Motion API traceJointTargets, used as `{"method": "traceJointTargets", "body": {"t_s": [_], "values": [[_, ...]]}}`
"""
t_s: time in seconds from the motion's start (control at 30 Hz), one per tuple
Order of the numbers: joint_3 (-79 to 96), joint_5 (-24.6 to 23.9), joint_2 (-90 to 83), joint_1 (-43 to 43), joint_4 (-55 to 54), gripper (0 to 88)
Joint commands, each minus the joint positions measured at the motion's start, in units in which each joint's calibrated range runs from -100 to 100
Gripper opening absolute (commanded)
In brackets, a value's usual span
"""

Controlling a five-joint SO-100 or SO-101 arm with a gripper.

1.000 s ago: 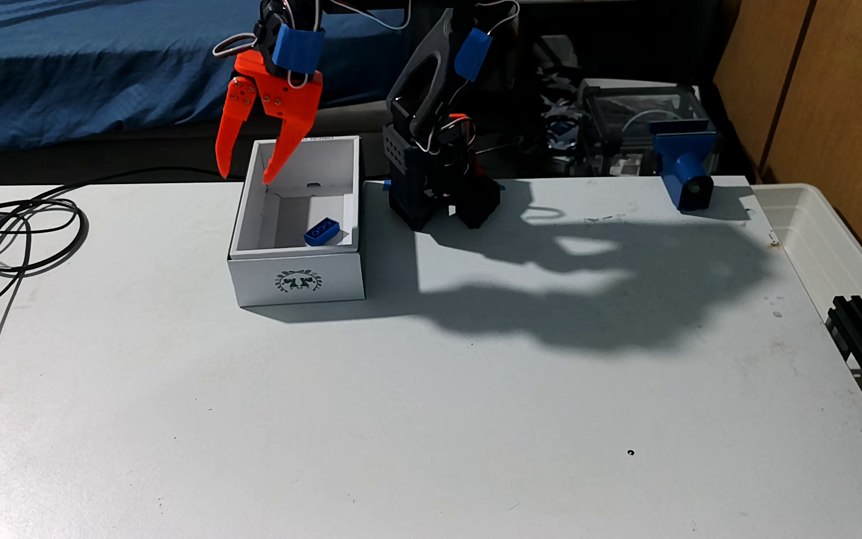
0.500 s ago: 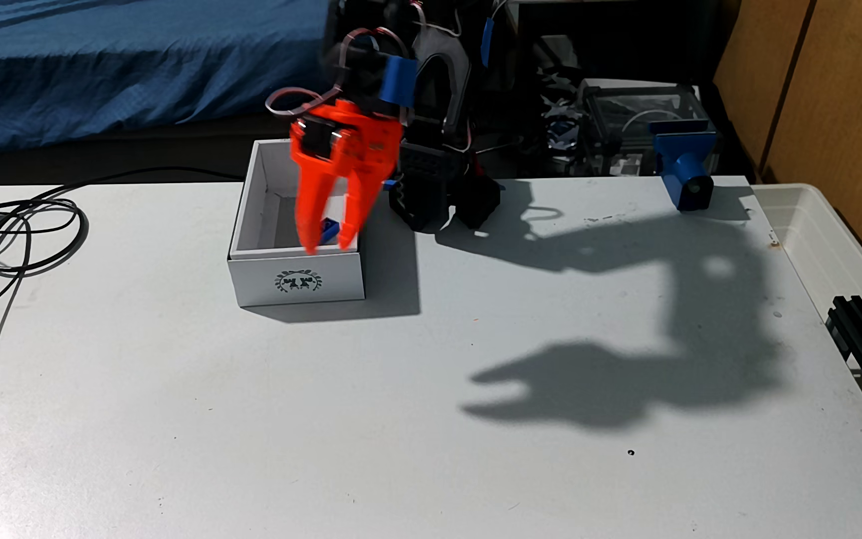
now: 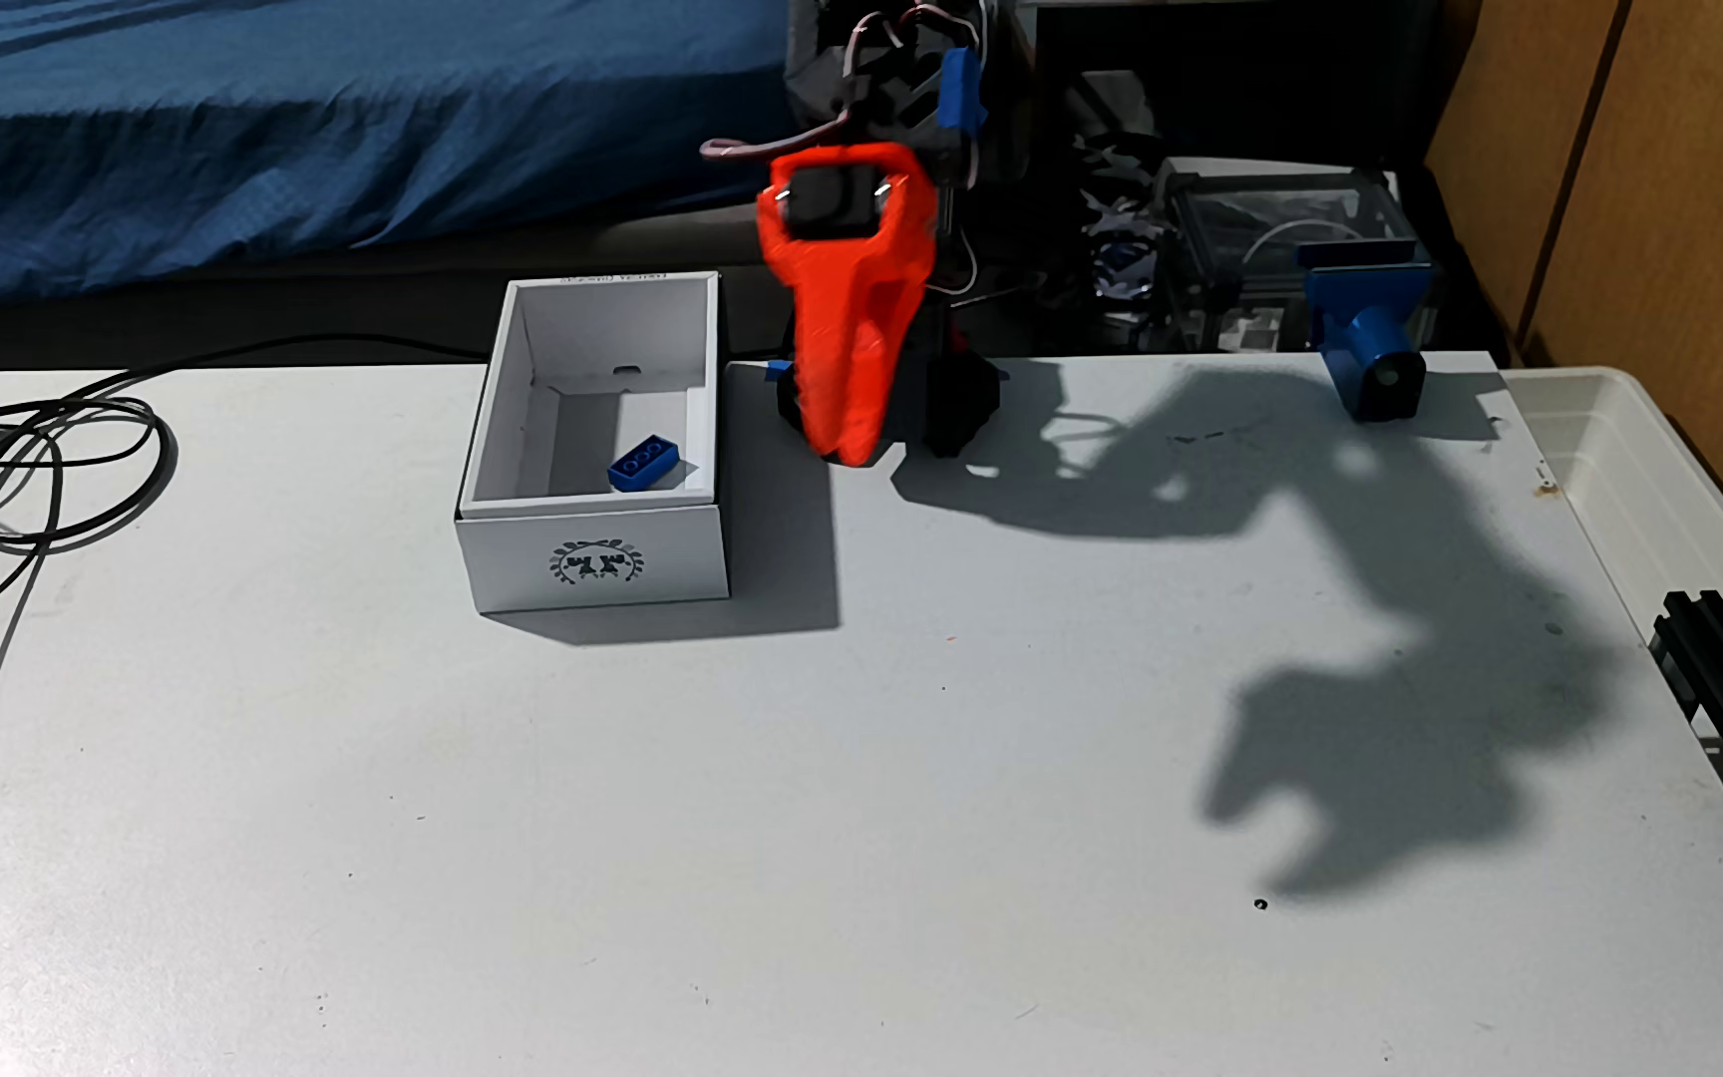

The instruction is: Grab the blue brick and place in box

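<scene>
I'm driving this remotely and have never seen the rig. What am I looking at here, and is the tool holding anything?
A single fixed camera looks across a white table. The orange claw is the tool of a small robot arm; it hangs beside the white box, to its right in this view, blurred, so I cannot tell whether it is open. Nothing shows in it. The blue brick lies inside the box. Cables lie at the left and a blue cylindrical mount stands at the far right.
</scene>
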Motion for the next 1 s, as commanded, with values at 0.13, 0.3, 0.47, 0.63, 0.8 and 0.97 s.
{"method": "traceJointTargets", "body": {"t_s": [0.13,0.3,0.47,0.63,0.8,0.97], "values": [[9.64,1.03,-9.68,-5.13,-3.92,15.0],[17.0,4.4,-10.53,-6.02,-11.5,15.3],[22.59,8.61,-11.46,-5.43,-20.72,14.9],[29.87,9.08,-21.01,-3.79,-26.84,14.8],[37.77,10.5,-34.8,-3.64,-26.58,14.8],[41.14,11.55,-35.22,-3.35,-25.72,14.8]]}}
